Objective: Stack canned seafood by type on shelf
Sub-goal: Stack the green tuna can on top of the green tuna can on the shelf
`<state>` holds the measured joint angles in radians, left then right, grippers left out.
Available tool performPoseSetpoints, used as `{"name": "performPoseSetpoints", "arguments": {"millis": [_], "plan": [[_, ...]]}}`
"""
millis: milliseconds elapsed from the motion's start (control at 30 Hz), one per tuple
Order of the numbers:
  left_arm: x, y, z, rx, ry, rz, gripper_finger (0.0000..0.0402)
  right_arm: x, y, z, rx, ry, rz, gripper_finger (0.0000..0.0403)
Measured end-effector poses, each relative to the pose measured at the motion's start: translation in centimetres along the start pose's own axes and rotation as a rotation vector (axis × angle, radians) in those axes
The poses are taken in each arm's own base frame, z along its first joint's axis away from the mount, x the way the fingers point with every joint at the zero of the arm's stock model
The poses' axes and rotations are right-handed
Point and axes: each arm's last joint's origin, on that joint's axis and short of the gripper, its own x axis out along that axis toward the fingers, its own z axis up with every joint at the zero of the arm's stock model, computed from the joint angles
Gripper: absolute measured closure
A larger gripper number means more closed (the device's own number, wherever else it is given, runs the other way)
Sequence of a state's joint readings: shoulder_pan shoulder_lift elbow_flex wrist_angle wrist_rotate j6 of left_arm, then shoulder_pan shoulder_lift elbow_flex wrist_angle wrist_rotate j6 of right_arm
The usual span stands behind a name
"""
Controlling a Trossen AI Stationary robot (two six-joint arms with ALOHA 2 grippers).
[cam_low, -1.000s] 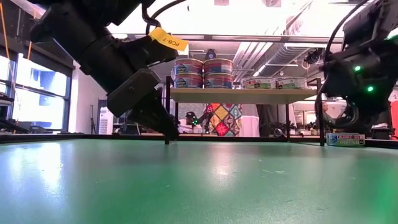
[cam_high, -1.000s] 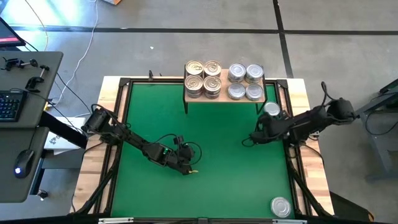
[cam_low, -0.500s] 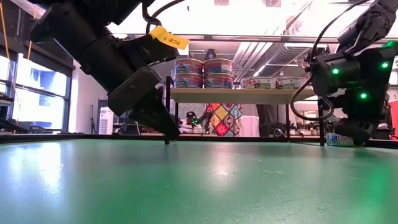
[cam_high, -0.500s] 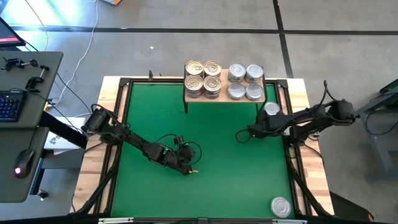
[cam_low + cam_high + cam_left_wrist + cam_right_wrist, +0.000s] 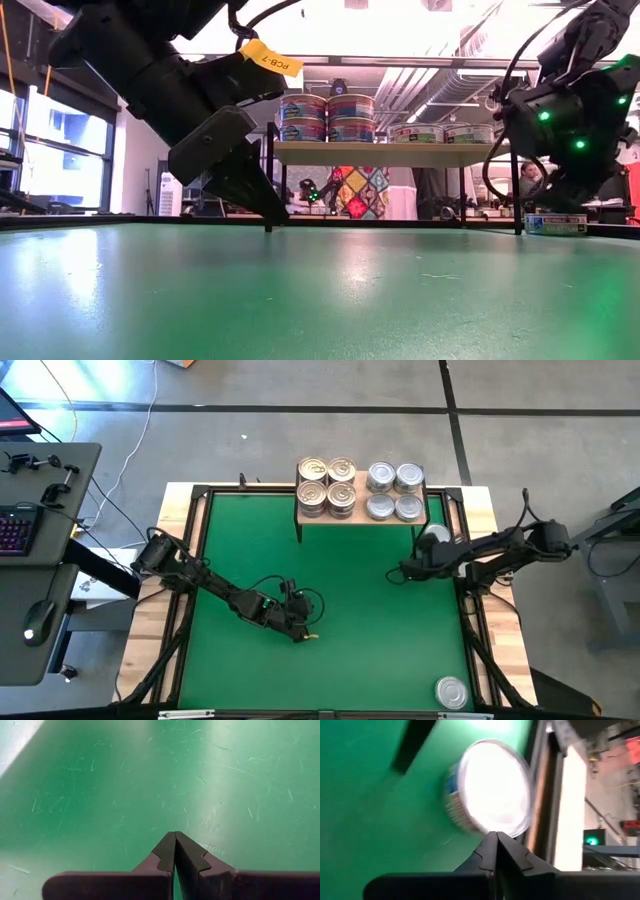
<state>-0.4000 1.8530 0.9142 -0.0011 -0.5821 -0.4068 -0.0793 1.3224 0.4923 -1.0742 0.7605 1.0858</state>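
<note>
The mat [image 5: 340, 610] is seen under both arms. The shelf [image 5: 362, 510] is found beyond the right gripper [image 5: 405, 572], loaded with gold cans [image 5: 327, 487] stacked beside silver cans [image 5: 393, 492]. Fingers pressed together, nothing is held; one can [image 5: 490, 790] is seen just ahead. The left gripper [image 5: 175, 845] is closed too, empty, tips down at the mat.

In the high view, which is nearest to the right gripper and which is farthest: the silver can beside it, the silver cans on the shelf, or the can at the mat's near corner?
From the right gripper:
1. The silver can beside it, at the mat's right edge below the shelf.
2. The silver cans on the shelf, on its right half.
3. The lone corner can, at the mat's near right.
</note>
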Motion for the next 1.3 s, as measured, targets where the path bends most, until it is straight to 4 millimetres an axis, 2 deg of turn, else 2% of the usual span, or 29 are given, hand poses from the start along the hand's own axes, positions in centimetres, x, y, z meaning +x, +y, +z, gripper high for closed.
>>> {"name": "performPoseSetpoints", "arguments": {"millis": [167, 333, 533, 833, 967, 1300], "plan": [[0.0, 0.0, 0.0, 0.0, 0.0, 0.0, 0.0401, 0.5, -0.2, 0.7, 0.046, -0.056, -0.048, 0.0403], [0.0, 0.0, 0.0, 0.0, 0.0, -0.001, 0.0401, 1.3, -0.4, 1.3, 0.046, -0.021, -0.052, 0.0403], [0.0, 0.0, 0.0, 0.0, 0.0, -0.001, 0.0401, 2.7, -0.1, 1.0, 0.02, 0.017, -0.01, 0.0403], [0.0, 0.0, 0.0, 0.0, 0.0, -0.001, 0.0401, 2.8, -0.1, 1.1, 0.01, 0.041, 0.012, 0.0403], [0.0, 0.0, 0.0, -0.001, -0.001, -0.001, 0.0401, 2.4, 0.0, 1.0, 0.005, 0.058, 0.038, 0.0403], [0.0, -0.1, 0.0, -0.01, 0.006, -0.022, 0.0401, -0.6, 0.8, 2.0, -0.01, 0.162, 0.193, 0.0403]]}}
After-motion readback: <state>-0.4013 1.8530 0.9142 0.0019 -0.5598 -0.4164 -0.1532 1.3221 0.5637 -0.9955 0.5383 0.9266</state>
